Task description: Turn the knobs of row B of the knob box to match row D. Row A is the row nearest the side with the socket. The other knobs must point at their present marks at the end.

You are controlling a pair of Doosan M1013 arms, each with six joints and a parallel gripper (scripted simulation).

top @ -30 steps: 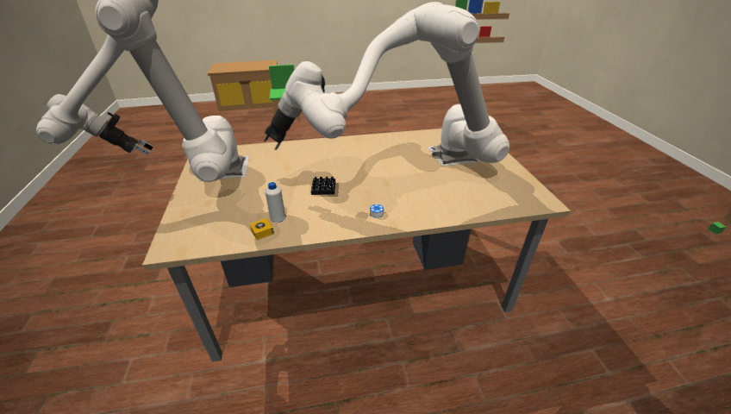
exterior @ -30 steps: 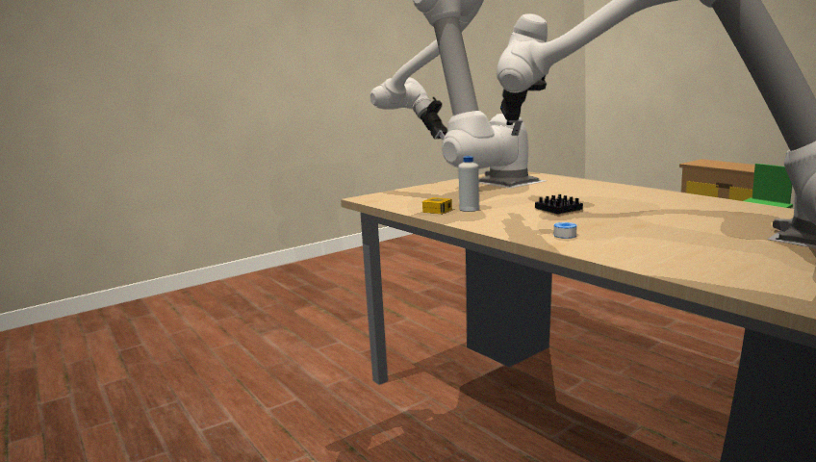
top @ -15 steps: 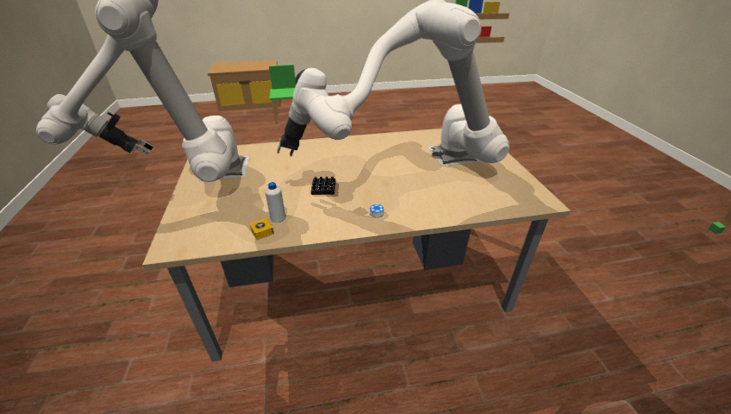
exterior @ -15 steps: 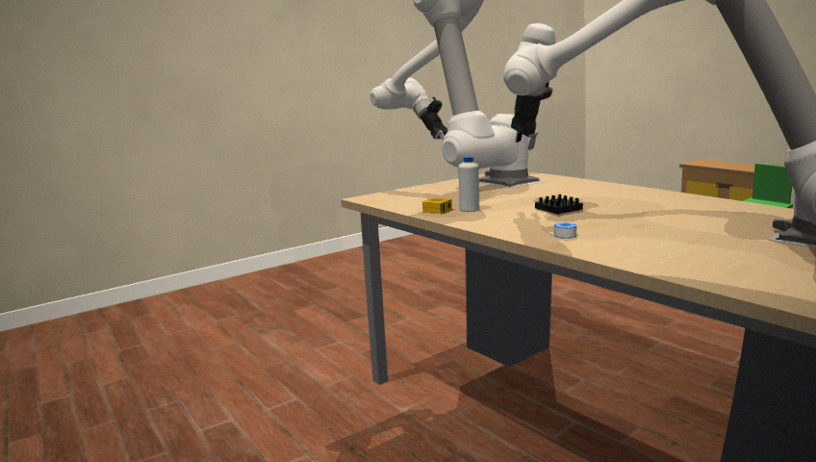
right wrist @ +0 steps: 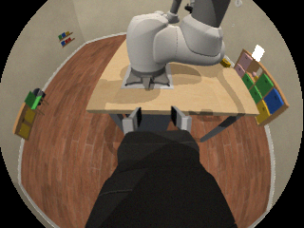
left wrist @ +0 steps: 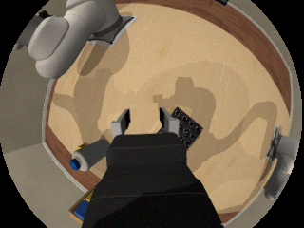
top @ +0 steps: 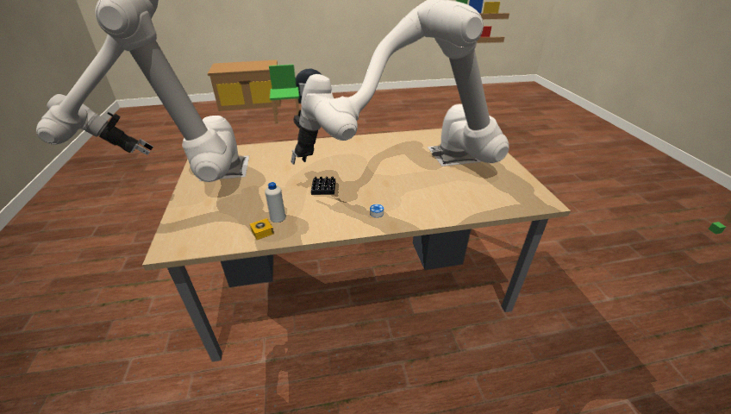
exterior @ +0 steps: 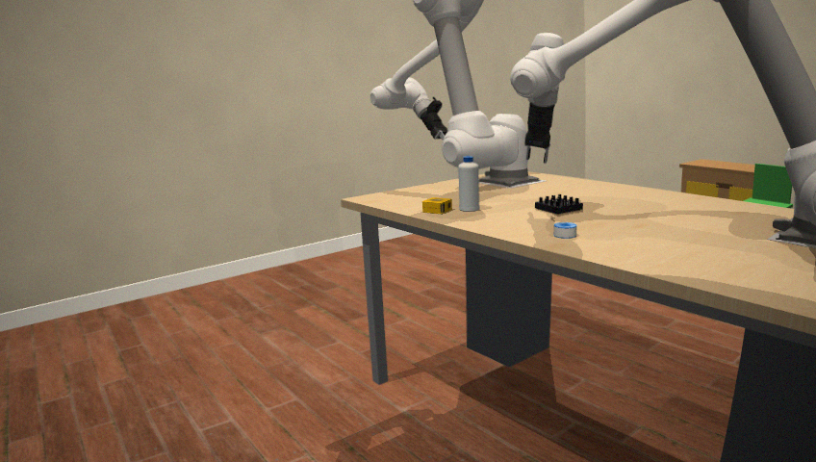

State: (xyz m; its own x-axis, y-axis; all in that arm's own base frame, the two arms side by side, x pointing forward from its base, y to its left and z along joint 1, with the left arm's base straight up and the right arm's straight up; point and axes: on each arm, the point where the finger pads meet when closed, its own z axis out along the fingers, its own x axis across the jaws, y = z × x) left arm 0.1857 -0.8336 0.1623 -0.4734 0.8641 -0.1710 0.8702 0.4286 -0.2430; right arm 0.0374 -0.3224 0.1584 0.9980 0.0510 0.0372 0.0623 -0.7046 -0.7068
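Part of the knob box (top: 323,186) (exterior: 561,206) (left wrist: 191,129) hides behind left gripper (top: 298,158) (exterior: 537,158) (left wrist: 144,115) in wrist view

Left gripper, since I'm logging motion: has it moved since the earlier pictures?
Yes: in the top view, the left gripper has moved closer to the stationary knob box.
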